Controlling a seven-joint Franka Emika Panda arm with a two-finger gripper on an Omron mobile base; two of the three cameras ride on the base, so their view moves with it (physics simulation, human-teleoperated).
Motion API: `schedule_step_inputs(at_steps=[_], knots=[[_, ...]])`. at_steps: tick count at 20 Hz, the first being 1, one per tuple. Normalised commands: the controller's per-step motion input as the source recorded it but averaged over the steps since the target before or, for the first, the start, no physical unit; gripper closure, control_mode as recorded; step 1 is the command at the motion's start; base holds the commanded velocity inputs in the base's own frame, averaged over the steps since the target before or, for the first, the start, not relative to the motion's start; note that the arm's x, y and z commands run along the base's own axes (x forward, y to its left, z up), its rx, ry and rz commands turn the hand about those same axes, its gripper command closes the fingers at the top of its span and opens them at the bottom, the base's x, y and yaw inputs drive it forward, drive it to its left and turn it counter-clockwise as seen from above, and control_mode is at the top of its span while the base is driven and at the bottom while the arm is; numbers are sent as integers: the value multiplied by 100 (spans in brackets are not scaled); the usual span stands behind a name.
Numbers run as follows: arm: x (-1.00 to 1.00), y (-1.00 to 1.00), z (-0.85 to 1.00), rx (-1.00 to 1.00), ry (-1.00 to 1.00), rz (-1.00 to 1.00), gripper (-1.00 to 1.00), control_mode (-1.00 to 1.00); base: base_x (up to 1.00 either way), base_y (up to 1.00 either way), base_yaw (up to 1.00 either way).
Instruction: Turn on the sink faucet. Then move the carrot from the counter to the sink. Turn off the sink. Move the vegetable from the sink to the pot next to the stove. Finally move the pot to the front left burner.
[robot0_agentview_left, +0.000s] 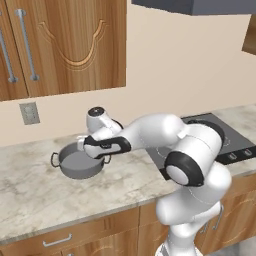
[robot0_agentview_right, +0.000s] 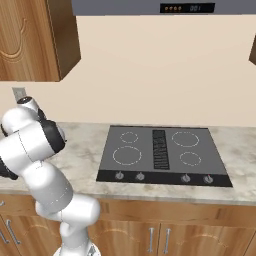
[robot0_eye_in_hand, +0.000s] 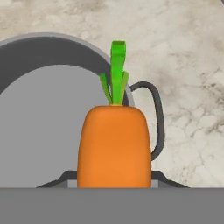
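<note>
In the hand view the orange carrot (robot0_eye_in_hand: 114, 144) with its green top stands upright between my gripper's (robot0_eye_in_hand: 113, 177) jaws, which are shut on it. It hangs over the near rim of the grey two-handled pot (robot0_eye_in_hand: 48, 113), close to one dark loop handle. From the left base camera the pot (robot0_agentview_left: 77, 164) sits on the marbled counter (robot0_agentview_left: 35, 192) left of the stove (robot0_agentview_left: 235, 134), with my gripper (robot0_agentview_left: 82, 146) just above its rim. The stove (robot0_agentview_right: 160, 150) and its front left burner (robot0_agentview_right: 126, 155) lie to the right. The sink and its faucet are out of view.
Brown wall cabinets (robot0_agentview_left: 65, 45) hang above the counter, with a wall outlet (robot0_agentview_left: 29, 113) under them. A range hood (robot0_agentview_right: 165, 7) sits over the stove. Knobs (robot0_agentview_right: 140, 176) line the stove's front edge. Drawers with metal handles (robot0_agentview_left: 56, 241) run below.
</note>
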Motion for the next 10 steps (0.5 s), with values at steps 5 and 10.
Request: schedule_step_inputs(at_steps=[5,10], knots=[[2,21,-15,-1,2,0,100,-100,0,0,0],[1,26,-20,-2,3,0,100,-100,0,0,0]])
